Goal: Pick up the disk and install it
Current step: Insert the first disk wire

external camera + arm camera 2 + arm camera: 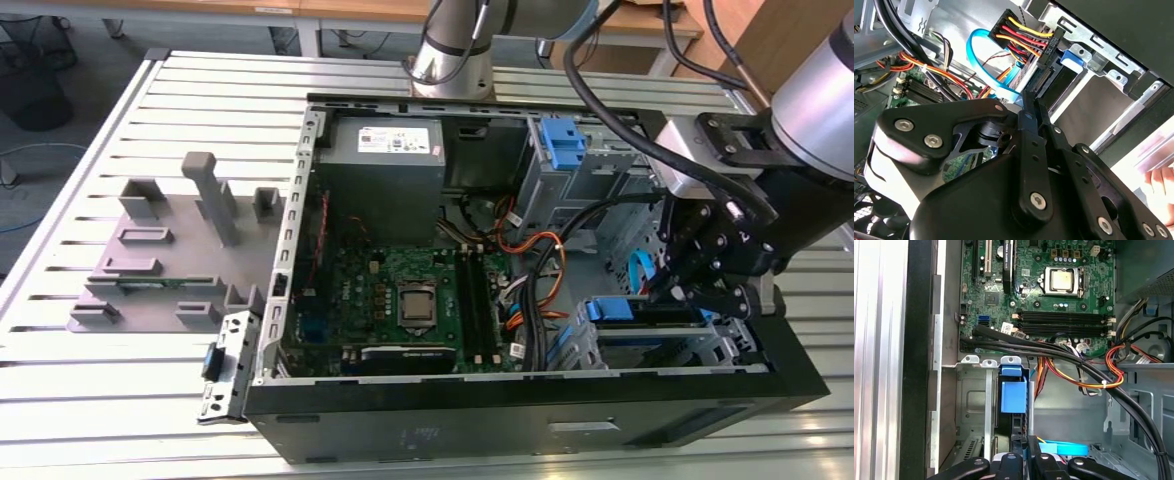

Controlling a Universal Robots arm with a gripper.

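I see the hand (687, 290) at the right of the exterior view, lowered inside the open computer case (534, 395) over the lower right drive bay. In the first wrist view its black fingers (1021, 460) stand nearly closed, pinching the upper edge of the disk (1014, 396), whose blue caddy sits upright in the metal bay (974, 405). The motherboard (407, 300) lies mid-frame. The case rests on the slatted bench (80, 390).
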